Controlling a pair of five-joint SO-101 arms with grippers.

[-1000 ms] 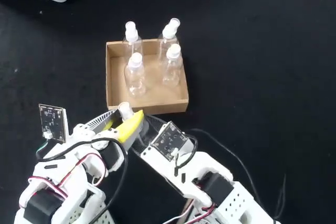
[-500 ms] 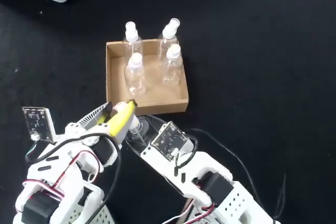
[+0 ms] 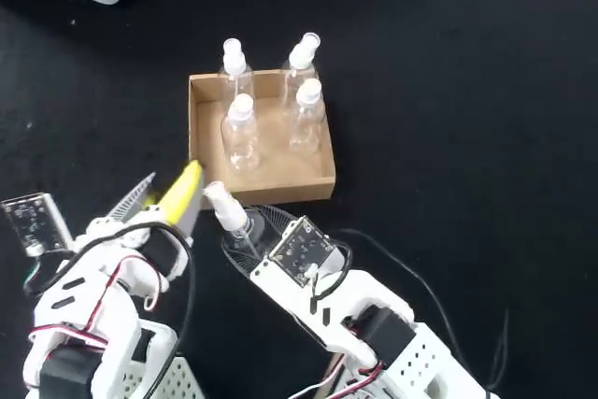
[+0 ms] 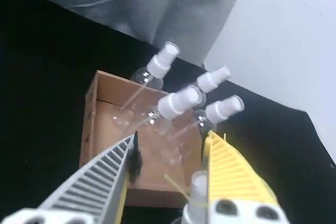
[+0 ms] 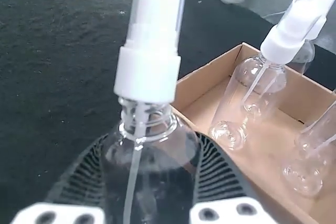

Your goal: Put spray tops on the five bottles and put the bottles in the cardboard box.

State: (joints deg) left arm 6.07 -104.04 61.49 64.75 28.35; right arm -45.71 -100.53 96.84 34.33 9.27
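From the high view I saw a brown cardboard box (image 3: 280, 191) on the black table (image 3: 467, 91). Four clear plastic bottles (image 3: 240, 133) stood inside it, each capped with a white spray top (image 3: 242, 106). The fifth clear bottle (image 3: 238, 229) was outside, tilted, just in front of the box's near wall. The right gripper (image 3: 245, 231) was closed around its body.

My right wrist view gave detail the high view could not. The black ribbed fingers (image 5: 79, 177) pressed both sides of the bottle. Its own white top (image 5: 151, 51) sat on the neck, with the thin dip tube (image 5: 135, 171) running down inside.

The left gripper (image 3: 159, 195) held nothing, its fingers part open, just beside that top. In the left wrist view the top lay close against the yellow finger (image 4: 231, 177). I could not tell whether they touched.
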